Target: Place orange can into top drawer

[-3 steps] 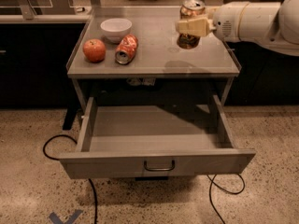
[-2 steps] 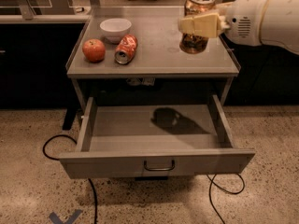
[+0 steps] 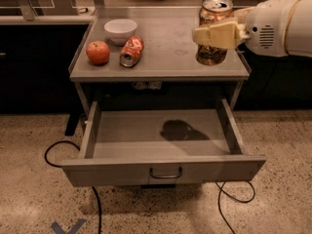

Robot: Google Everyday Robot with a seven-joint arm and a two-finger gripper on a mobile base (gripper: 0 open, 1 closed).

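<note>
On the speckled floor, a black cable (image 3: pixel 54 149) curls at the left of the cabinet. Above it the top drawer (image 3: pixel 112 172) stands pulled out wide, with its small curved handle (image 3: pixel 165 173) in the middle of the flat front panel. A dark shadow (image 3: pixel 179 130) lies on the grey bottom of the drawer.

Behind the drawer is the desk (image 3: pixel 170 48). The orange can (image 3: pixel 211 55) is in the air at the right front part of the desk, not inside the drawer. Its long axis is vertical and its silver top (with the opening visible) points up. The claw (image 3: pixel 214 35) is closed around the middle of the can, its pale fingers (image 3: pixel 222 33) crossing the label horizontally. The white arm (image 3: pixel 280 26) comes in from the right edge, almost level, with the wrist turned so that the claw reaches sideways to the left.

More to the left on the desk lie a red apple (image 3: pixel 98 52) and, just beside it, a red can (image 3: pixel 131 51) on its side. Behind them stands a white bowl (image 3: pixel 120 29).
</note>
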